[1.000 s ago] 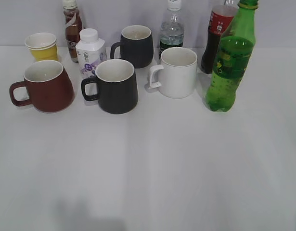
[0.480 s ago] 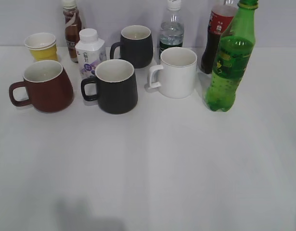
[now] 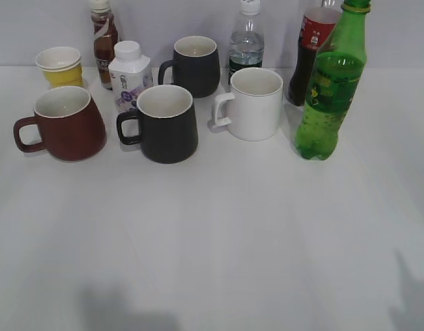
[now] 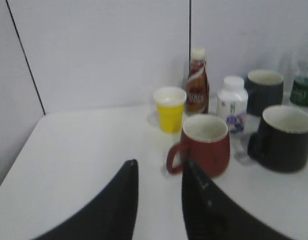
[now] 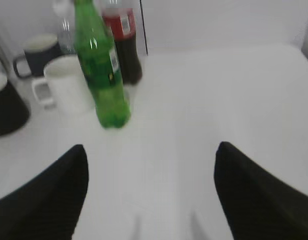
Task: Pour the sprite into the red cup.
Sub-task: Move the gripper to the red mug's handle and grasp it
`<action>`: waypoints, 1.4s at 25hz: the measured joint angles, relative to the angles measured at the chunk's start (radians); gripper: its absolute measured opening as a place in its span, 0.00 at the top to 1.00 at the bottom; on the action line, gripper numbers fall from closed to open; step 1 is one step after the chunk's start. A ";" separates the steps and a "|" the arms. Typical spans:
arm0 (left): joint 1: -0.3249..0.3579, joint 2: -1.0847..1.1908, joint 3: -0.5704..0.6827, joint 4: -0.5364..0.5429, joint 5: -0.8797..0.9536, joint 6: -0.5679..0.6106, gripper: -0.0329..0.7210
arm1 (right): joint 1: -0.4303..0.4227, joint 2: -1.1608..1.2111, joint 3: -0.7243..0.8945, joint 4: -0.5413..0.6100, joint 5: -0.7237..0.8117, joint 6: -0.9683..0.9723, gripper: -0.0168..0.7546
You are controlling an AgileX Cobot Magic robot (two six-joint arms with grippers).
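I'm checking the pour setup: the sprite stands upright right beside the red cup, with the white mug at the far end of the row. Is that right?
Not quite. The sprite stands upright, but beside the white mug; the red cup is at the far left end of the row. The exterior view shows this.

Left gripper seen only in the left wrist view: two dark curved fingers rising from the bottom edge, centre-left of the frame, tips close together with a narrow gap between, nothing held, hovering clear of the surface. Right gripper seen only in the right wrist view: two dark fingers at the lower left and lower right corners, spread wide apart, empty, tips blurred. In the exterior view neither arm visible, only faint shadows low in the frame at lower left and lower right.
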 joint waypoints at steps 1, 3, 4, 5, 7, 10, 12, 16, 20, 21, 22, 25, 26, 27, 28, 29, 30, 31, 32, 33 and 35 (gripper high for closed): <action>0.000 0.022 0.012 0.000 -0.056 0.000 0.64 | 0.000 0.024 0.012 0.001 -0.048 0.000 0.22; 0.000 0.073 0.054 0.000 -0.155 0.000 0.64 | 0.000 0.076 0.035 0.003 -0.139 -0.001 0.22; 0.000 0.106 0.080 0.000 -0.214 0.000 0.64 | 0.000 0.106 0.049 0.003 -0.188 -0.001 0.22; 0.000 0.142 0.104 0.000 -0.277 0.000 0.64 | 0.000 0.136 0.061 0.003 -0.228 -0.001 0.22; 0.000 0.218 0.164 0.000 -0.405 0.000 0.64 | 0.017 0.180 0.089 0.003 -0.328 0.000 0.22; 0.000 0.360 0.237 0.001 -0.636 0.000 0.64 | 0.062 0.236 0.132 -0.012 -0.475 0.000 0.22; 0.000 0.481 0.258 0.009 -0.779 0.000 0.64 | 0.089 0.285 0.152 -0.054 -0.563 0.000 0.22; 0.000 0.754 0.263 0.009 -1.013 0.000 0.64 | 0.131 0.403 0.157 -0.111 -0.711 0.000 0.22; 0.000 1.057 0.263 0.009 -1.204 0.000 0.64 | 0.141 0.551 0.157 -0.122 -0.837 0.000 0.22; 0.000 1.114 0.263 0.009 -1.258 0.000 0.64 | 0.141 0.587 0.157 -0.123 -0.867 0.000 0.22; 0.000 1.180 0.263 0.009 -1.312 0.000 0.64 | 0.141 0.621 0.157 -0.124 -0.890 0.000 0.22; 0.000 1.344 0.263 0.010 -1.466 -0.016 0.64 | 0.141 0.701 0.157 -0.125 -0.963 0.000 0.22; 0.000 1.391 0.263 0.010 -1.519 -0.025 0.64 | 0.141 0.720 0.157 -0.125 -0.979 0.000 0.22; 0.000 1.434 0.263 0.010 -1.561 -0.039 0.64 | 0.141 0.740 0.157 -0.127 -0.992 0.000 0.22; 0.000 1.467 0.263 0.011 -1.608 -0.044 0.64 | 0.141 0.756 0.158 -0.126 -1.005 -0.001 0.22; 0.000 1.503 0.263 0.011 -1.650 -0.047 0.64 | 0.141 0.768 0.158 -0.126 -1.016 -0.001 0.22; 0.000 1.536 0.263 0.011 -1.684 -0.050 0.64 | 0.141 0.774 0.158 -0.126 -1.025 -0.001 0.22; 0.000 1.566 0.262 0.011 -1.710 -0.052 0.64 | 0.141 0.780 0.158 -0.126 -1.031 -0.001 0.22; 0.000 1.591 0.262 0.011 -1.741 -0.053 0.64 | 0.141 0.787 0.158 -0.126 -1.033 -0.001 0.22; 0.000 1.619 0.260 0.012 -1.768 -0.053 0.64 | 0.141 0.809 0.158 -0.126 -1.036 -0.001 0.22; 0.000 1.666 0.244 0.017 -1.799 -0.053 0.64 | 0.141 0.809 0.159 -0.126 -1.038 -0.001 0.22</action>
